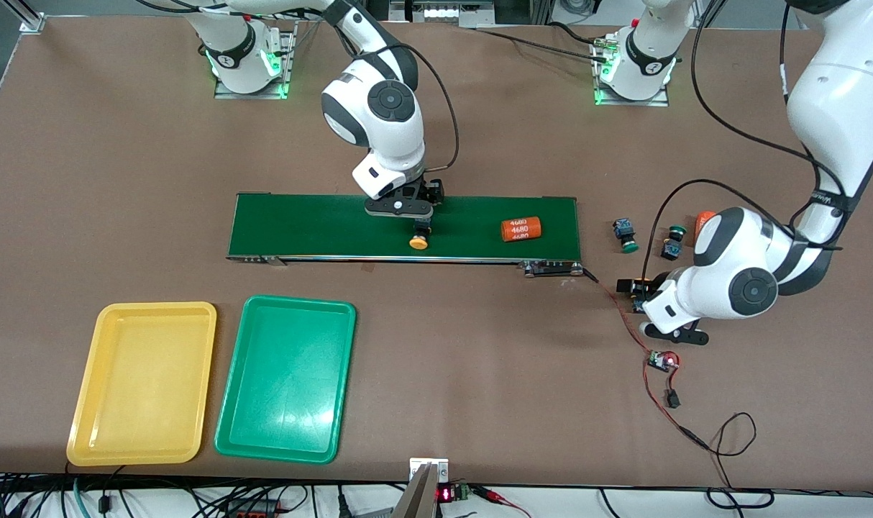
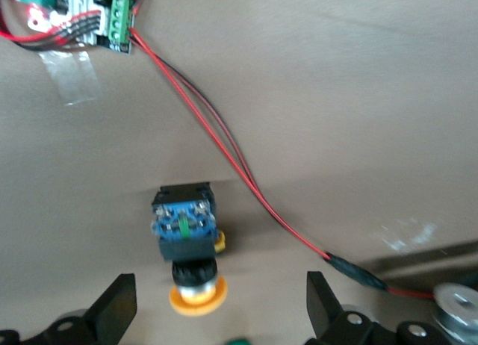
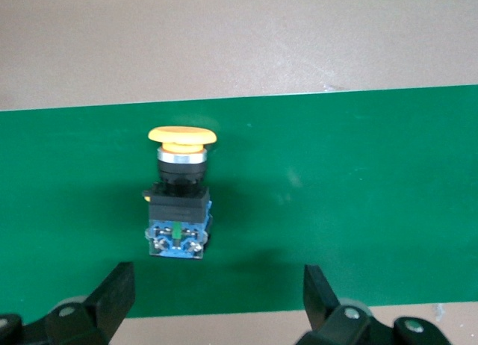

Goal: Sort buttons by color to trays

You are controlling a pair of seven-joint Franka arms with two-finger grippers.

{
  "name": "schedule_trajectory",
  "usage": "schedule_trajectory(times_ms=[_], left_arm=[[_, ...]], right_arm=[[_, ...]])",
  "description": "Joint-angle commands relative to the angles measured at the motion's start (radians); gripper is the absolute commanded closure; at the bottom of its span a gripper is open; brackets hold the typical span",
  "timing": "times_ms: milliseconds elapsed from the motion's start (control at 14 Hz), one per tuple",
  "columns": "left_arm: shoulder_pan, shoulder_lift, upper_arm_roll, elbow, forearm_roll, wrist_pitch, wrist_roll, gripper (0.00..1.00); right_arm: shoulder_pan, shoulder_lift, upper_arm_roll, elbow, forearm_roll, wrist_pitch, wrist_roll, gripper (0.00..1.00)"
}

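White glossy arms, dark grey joint caps, black cables; bases lit green, black gripper fingers

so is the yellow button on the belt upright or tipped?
Tipped. The yellow-capped button lies on its side on the green conveyor belt, its cap facing sideways toward the belt's edge. The open right gripper is over it, not touching.

Orange cylinder [image 1: 704,218] mostly hidden by left arm.
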Motion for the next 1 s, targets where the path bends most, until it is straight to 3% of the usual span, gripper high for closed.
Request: schedule_trajectory(times_ms=[0,214,499,570,713,784,927], left_arm=[[-0.021,0.020,0.015,0.015,0.053,-0.001,-0.026,0.00],[-0.019,0.018,0.017,0.016,0.056,-0.026,0.019,0.00],[-0.029,0.044,0.044,0.016,0.056,0.050,0.014,0.52],[-0.032,0.046,0.058,0.016,0.056,0.067,0.023,0.58],[-0.032,0.041,0.070,0.018,0.056,0.074,0.025,0.80],[-0.030,0.034,0.067,0.018,0.056,0.071,0.027,0.86],[-0.029,0.008,0.015,0.015,0.036,0.020,0.007,0.87]], right_arm=[[0.011,0.038,-0.008,0.065,-0.011,-0.021,0.025,0.00],[0.011,0.062,-0.011,0.076,-0.012,-0.016,0.070,0.00],[0.004,0.081,-0.019,0.074,-0.009,-0.022,0.079,0.00],[0.003,0.087,-0.020,0.074,-0.011,-0.019,0.082,0.00],[0.003,0.096,-0.028,0.074,-0.012,-0.016,0.082,0.00],[0.001,0.097,-0.034,0.074,-0.012,-0.016,0.076,0.02],[0.000,0.102,-0.043,0.074,-0.012,-0.016,0.065,0.16]])
